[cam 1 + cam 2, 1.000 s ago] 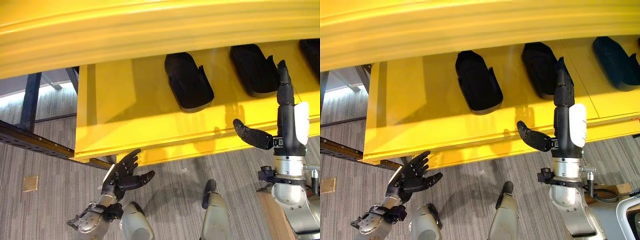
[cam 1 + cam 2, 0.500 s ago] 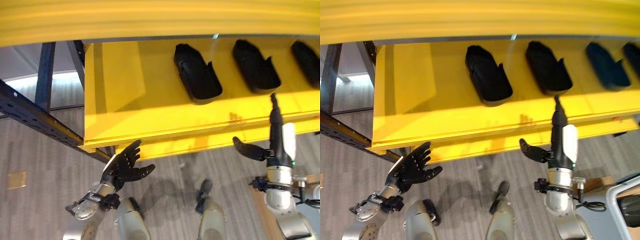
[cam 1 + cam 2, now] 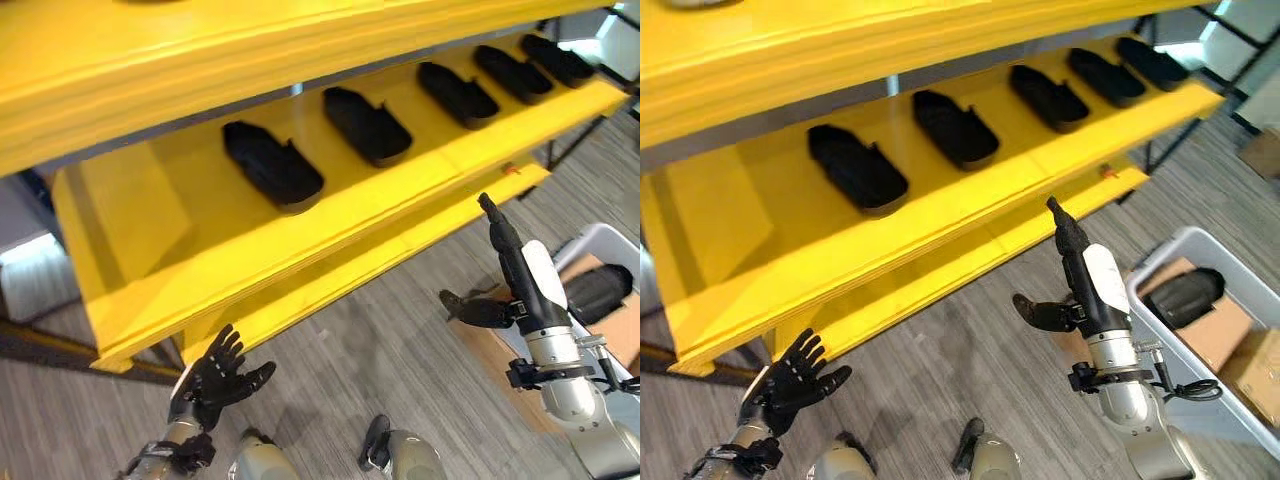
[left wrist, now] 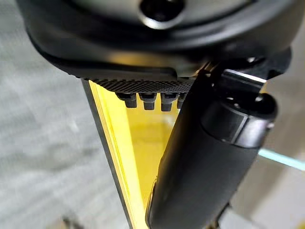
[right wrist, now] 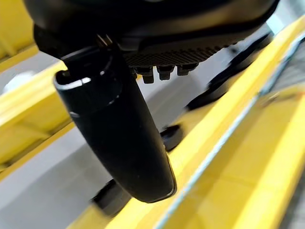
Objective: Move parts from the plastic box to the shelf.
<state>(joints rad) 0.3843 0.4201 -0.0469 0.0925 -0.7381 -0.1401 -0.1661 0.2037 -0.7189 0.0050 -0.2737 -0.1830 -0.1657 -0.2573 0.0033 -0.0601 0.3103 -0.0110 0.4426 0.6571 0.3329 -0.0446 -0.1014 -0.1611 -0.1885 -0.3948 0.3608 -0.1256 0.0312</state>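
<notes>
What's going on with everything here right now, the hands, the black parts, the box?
Left hand: open, fingers spread, holding nothing.
Right hand: open, fingers straight, empty.
Black parts: lying in a row on the yellow shelf.
Plastic box: open, one dark part inside.

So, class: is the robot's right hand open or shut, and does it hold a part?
Open and empty: the right hand has straight fingers and its thumb spread aside.

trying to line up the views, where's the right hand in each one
Left eye view: right hand at lower right, fingers straight, below the yellow shelf.
Right eye view: right of centre.
Right wrist view: across the top, thumb out.
Shared landmark: the shelf edge.
</notes>
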